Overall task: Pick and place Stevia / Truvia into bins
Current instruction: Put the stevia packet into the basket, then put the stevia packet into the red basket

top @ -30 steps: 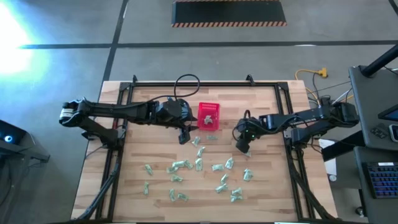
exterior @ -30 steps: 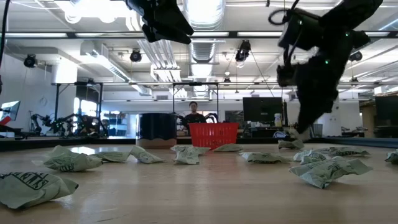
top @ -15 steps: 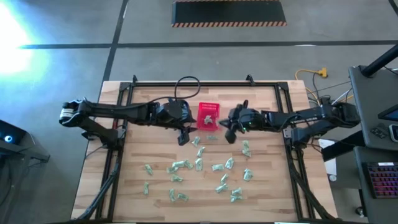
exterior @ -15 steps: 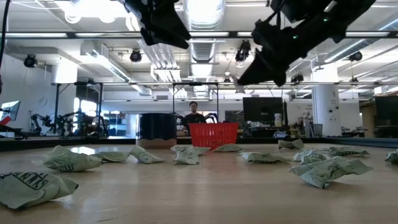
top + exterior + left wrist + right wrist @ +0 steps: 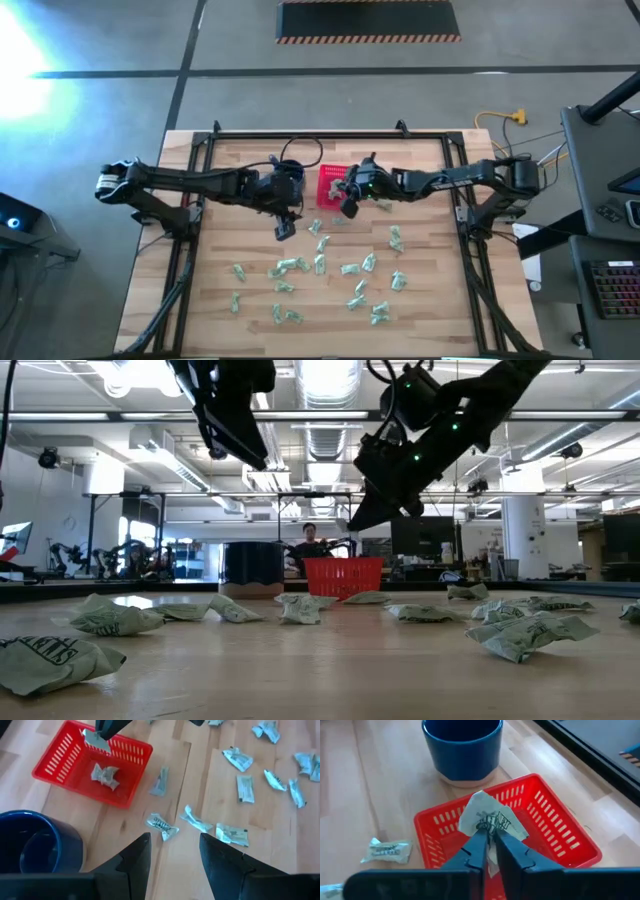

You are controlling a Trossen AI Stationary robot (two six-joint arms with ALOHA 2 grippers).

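The red basket (image 5: 334, 183) stands on the far middle of the table, with one sachet (image 5: 104, 774) lying inside it. My right gripper (image 5: 489, 834) hovers just above the basket, shut on a crumpled green-and-white sachet (image 5: 489, 816). My left gripper (image 5: 172, 862) is open and empty, hanging over the table (image 5: 420, 300) just left of the basket and nearer the front, above loose sachets (image 5: 161, 824). Many more sachets (image 5: 320, 262) lie flat and scattered over the near half of the table. My right gripper pinches the sachet by its lower edge (image 5: 485, 826) between its two fingertips (image 5: 479, 842). The fingers slant down from the table's right side. The sachet is lifted clear, standing up beyond the fingertips over the basket's open top (image 5: 520, 827).
A dark blue mug (image 5: 462, 745) stands on the table just left of the basket. A loose sachet (image 5: 387, 850) lies close to the basket's near side. A black frame rail (image 5: 200, 150) runs around the table. A person stands far behind in the low view (image 5: 312, 543).
My right gripper has risen from the sachets on the table's right part and swung left and toward the far edge, carrying a sachet lifted clear, until it is over the basket. My left gripper has drifted a little toward the left and near edges.
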